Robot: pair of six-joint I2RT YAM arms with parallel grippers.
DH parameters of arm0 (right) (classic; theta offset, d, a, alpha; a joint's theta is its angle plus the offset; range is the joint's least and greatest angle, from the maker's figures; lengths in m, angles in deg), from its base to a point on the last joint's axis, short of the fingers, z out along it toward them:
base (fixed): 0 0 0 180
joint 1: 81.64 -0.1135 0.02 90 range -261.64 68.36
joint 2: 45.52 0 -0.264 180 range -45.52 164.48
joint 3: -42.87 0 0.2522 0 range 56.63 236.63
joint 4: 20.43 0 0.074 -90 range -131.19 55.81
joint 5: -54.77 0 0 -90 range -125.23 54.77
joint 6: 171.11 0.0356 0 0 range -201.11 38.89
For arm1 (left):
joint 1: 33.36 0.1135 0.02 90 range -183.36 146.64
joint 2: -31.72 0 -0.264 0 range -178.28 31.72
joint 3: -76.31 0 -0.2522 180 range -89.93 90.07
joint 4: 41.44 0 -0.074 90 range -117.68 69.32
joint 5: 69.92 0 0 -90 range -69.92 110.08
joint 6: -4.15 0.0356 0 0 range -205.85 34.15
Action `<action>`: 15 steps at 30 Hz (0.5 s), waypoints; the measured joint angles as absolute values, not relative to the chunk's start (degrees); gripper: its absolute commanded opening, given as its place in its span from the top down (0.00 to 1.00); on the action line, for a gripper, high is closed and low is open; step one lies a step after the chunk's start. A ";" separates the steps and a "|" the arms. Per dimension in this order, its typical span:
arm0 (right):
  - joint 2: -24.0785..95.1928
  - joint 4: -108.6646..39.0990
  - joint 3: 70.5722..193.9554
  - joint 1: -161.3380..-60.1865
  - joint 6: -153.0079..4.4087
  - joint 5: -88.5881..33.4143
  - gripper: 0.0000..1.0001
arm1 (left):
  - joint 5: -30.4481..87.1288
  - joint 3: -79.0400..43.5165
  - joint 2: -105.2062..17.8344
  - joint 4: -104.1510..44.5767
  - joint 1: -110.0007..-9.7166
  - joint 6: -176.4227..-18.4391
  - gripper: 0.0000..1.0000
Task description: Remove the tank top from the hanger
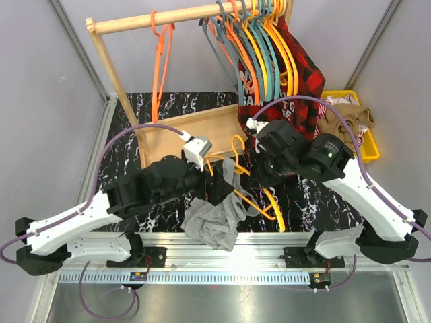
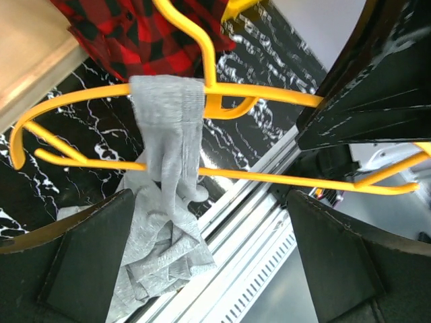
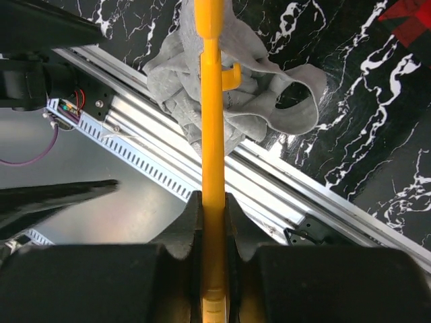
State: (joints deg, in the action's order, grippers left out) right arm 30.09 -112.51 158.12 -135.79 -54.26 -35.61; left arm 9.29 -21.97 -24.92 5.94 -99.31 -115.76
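Observation:
A yellow hanger point(image 1: 264, 200) hangs low over the black marble table, with a grey tank top point(image 1: 217, 221) draped from it and bunched on the table's near edge. In the left wrist view one strap of the tank top point(image 2: 168, 108) is looped over the hanger's upper arm point(image 2: 269, 95). My left gripper point(image 1: 217, 187) is open, with its jaws wide apart point(image 2: 209, 262) beside the hanging cloth and gripping nothing. My right gripper point(image 1: 258, 169) is shut on the hanger's bar point(image 3: 213, 121), with the fingers clamped around it point(image 3: 214, 202). The tank top point(image 3: 269, 108) lies below the bar.
A wooden rack point(image 1: 161, 19) stands at the back with one orange hanger point(image 1: 159, 67), several coloured hangers point(image 1: 259, 40) and a red plaid shirt point(image 1: 303, 74). A yellow bin point(image 1: 369, 145) holding clothes sits at the back right. The aluminium rail point(image 1: 222, 242) runs along the near edge.

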 measured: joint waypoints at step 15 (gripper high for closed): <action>29.22 -112.93 157.93 -137.14 -52.51 -29.42 1.00 | 2.06 -22.99 -32.62 5.57 -100.41 -111.74 0.36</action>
